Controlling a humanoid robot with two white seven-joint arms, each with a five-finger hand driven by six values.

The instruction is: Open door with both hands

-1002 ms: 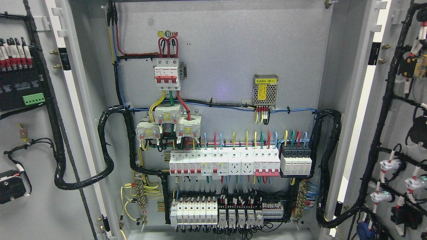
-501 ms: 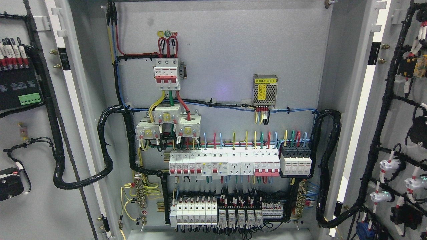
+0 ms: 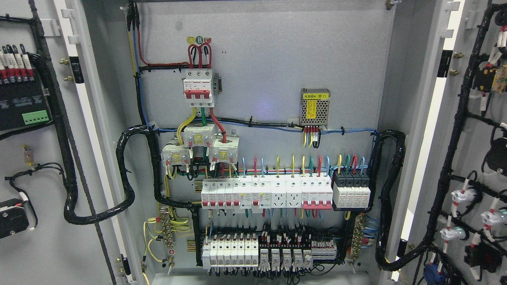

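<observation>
Electrical cabinet, both doors swung wide; neither robot hand appears in the head view, so their state cannot be told.

Nearest — left door (image 3: 23, 245), inner face toward the camera at the picture's left edge, carrying a black module with a green terminal block (image 3: 36, 117) and a black wire loom (image 3: 67, 166). Right door (image 3: 471, 130), inner face at the right edge, carrying black looms and white lamp backs (image 3: 463, 196).

Behind, on the grey back panel (image 3: 269, 51):
- bottom row of small white breakers and relays (image 3: 269, 253);
- middle rail of white breakers and two sockets (image 3: 265, 192), with a black-topped unit (image 3: 351, 190) just beside it at the right;
- three white current transformers (image 3: 200, 148) above left;
- red-handled main breaker (image 3: 198, 88) higher up;
- perforated metal power supply with yellow label (image 3: 315, 107) upper right — wires hang below it.
</observation>
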